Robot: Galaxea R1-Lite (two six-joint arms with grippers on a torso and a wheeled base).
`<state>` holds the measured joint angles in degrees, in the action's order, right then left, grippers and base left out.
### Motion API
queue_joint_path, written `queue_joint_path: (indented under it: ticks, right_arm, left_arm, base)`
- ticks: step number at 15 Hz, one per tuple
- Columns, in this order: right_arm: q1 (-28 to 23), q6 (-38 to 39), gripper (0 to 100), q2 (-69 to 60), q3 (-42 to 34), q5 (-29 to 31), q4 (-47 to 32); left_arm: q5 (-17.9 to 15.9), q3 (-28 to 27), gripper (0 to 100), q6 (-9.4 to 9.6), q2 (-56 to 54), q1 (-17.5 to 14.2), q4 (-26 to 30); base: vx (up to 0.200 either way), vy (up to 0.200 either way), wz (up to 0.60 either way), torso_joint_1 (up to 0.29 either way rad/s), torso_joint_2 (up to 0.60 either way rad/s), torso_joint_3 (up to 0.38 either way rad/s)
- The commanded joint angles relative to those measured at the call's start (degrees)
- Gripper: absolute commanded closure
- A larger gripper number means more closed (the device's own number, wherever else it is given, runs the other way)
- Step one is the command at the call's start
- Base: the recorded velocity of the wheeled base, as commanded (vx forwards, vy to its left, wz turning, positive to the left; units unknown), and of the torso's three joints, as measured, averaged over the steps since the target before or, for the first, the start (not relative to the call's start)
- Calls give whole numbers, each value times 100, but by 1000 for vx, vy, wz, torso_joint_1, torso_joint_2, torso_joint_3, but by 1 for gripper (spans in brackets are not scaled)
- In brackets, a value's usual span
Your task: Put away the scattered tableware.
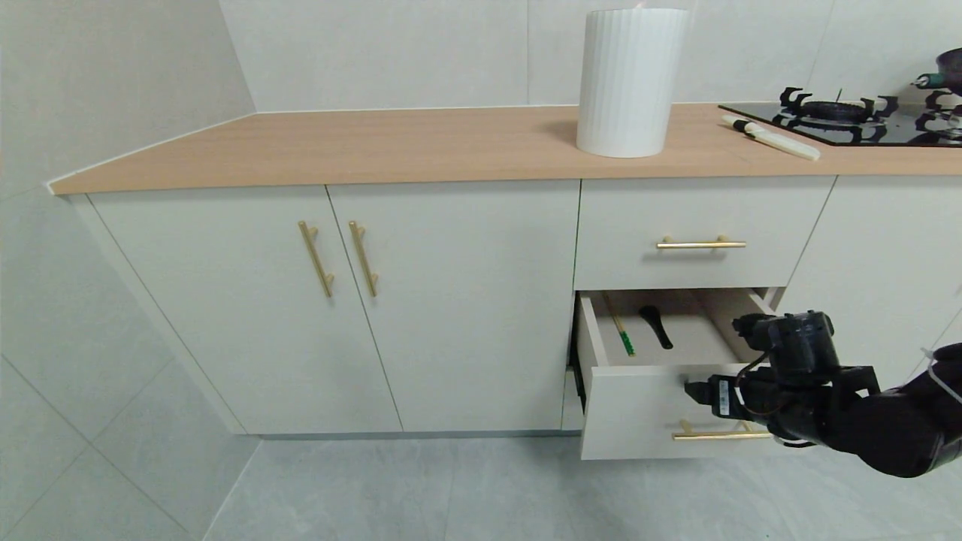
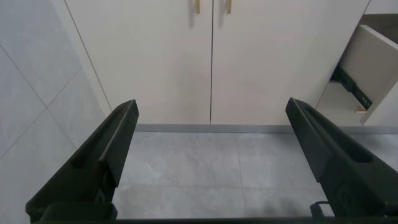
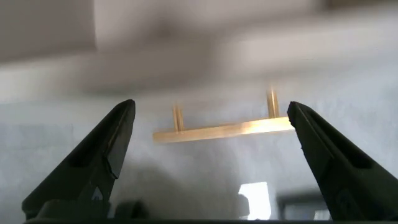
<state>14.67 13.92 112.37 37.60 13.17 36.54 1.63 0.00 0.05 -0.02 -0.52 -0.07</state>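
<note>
Before drawer handle (image 3: 224,131) | right gripper (image 3: 210,112) spread wide, empty | spoon (image 1: 655,326), chopsticks (image 1: 622,336) in drawer (image 1: 639,409) beyond

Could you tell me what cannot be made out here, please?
Head view: open drawer's back, hidden under the closed drawer above.
Head view: dark pot, cut off by the edge.
Right wrist view: handle blurred; whether the right gripper touches it is unclear.
Head view: pale utensil by the stove, too small to identify.

Black spoon (image 1: 655,327), green-tipped chopsticks (image 1: 621,332), white ribbed canister (image 1: 630,79), gold handle (image 1: 700,243)
</note>
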Motion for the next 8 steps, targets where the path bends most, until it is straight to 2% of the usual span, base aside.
queue_joint_path:
  ticks: [1,8]
  right_arm:
    - [1,-144,0,382,20,2,416]
    - [-95,-715,0,1111,134,-33,2033]
  left_arm:
    - [4,0,0,-5,2,0,-1]
    - [4,0,0,-5,2,0,-1]
  base:
    - [0,0,0,0,0,0]
    - [0,0,0,0,0,0]
